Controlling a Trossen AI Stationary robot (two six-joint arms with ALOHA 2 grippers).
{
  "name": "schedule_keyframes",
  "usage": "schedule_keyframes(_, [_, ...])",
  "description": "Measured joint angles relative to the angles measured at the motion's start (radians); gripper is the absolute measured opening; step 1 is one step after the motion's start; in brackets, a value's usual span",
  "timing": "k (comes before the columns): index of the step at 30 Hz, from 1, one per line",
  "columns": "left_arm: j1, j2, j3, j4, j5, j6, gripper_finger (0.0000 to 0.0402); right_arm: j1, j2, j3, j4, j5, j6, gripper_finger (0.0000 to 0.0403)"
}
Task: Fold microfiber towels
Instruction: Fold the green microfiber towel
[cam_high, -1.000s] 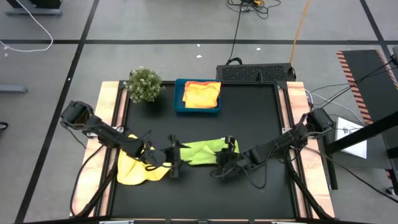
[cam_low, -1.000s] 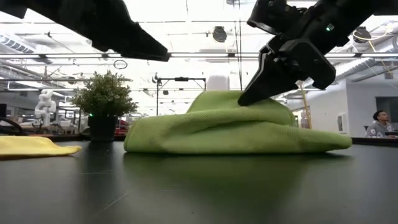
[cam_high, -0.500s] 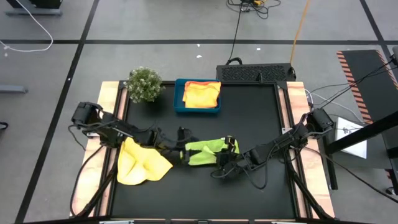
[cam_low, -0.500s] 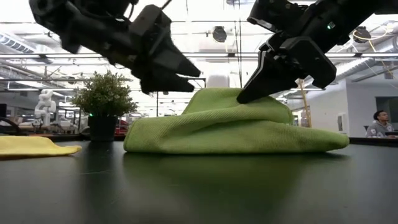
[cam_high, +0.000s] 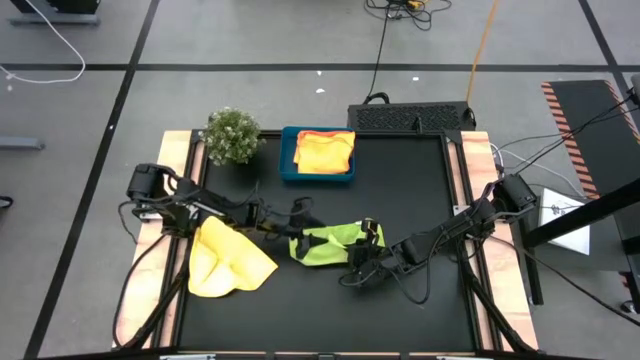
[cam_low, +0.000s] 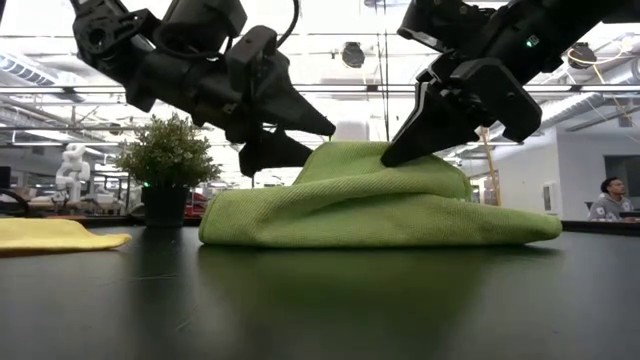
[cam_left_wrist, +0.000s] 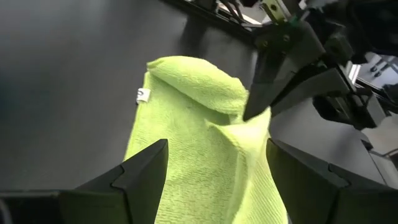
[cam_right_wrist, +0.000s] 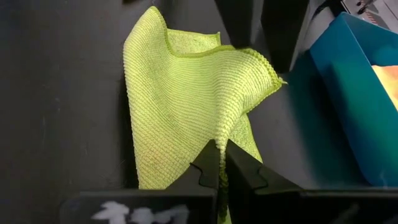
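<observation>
I've swung my left end effector off the yellow towel to the lime towel mid-counter, fingers apart. My right end effector stays clamped on its edge, probably ready for the next fold.
</observation>
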Motion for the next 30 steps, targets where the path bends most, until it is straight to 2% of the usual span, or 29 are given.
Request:
schedule_keyframes(10, [-0.02,0.0,0.016,0.002,0.0,-0.01,0.0273,0.0,0.0,0.0,0.015,-0.003,0.0,0.0])
schedule_keyframes(14, [-0.013,0.012,0.044,-0.072,-0.004,-0.035,0.0273,0.0,0.0,0.0,0.048,-0.004,-0.028,0.0])
schedule_keyframes(19, [-0.01,0.019,0.061,-0.076,-0.004,-0.033,0.0268,0.0,0.0,0.0,0.063,-0.004,-0.044,0.0])
schedule_keyframes(23, [-0.018,0.018,0.061,-0.065,-0.003,-0.029,0.0222,0.0,0.0,0.0,0.059,-0.005,-0.043,0.0])
schedule_keyframes(30, [-0.032,0.018,0.06,-0.056,0.024,0.046,0.0089,0.0,0.0,0.0,0.059,-0.007,-0.041,0.0])
